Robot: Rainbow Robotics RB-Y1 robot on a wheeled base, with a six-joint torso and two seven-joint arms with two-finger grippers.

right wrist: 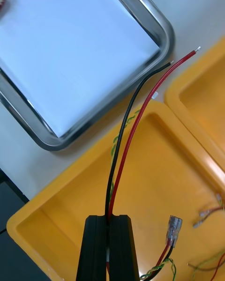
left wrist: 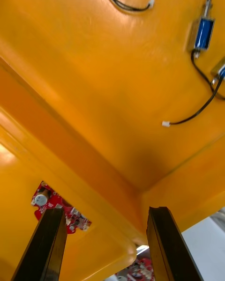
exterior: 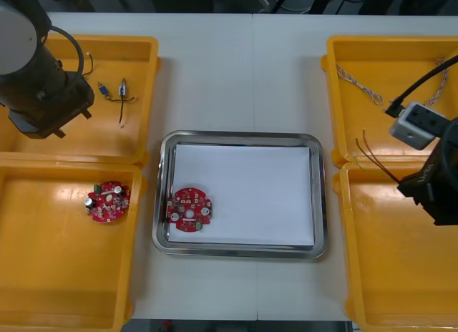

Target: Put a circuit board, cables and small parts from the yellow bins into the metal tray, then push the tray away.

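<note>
Cable in right jaws over bin, tray beside.

Steep overhead front view; close downward wrist views of its yellow bins, metal tray.

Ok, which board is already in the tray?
The board at the tray's left edge, on its white inside; the other board lies in the near left bin.

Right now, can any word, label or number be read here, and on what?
None can be read.
Circuit board in the tray: print too small.
Circuit board in a left bin: likewise.
Right gripper, shut on a red and black cable, and open left gripper above the left bins: no lettering.
</note>
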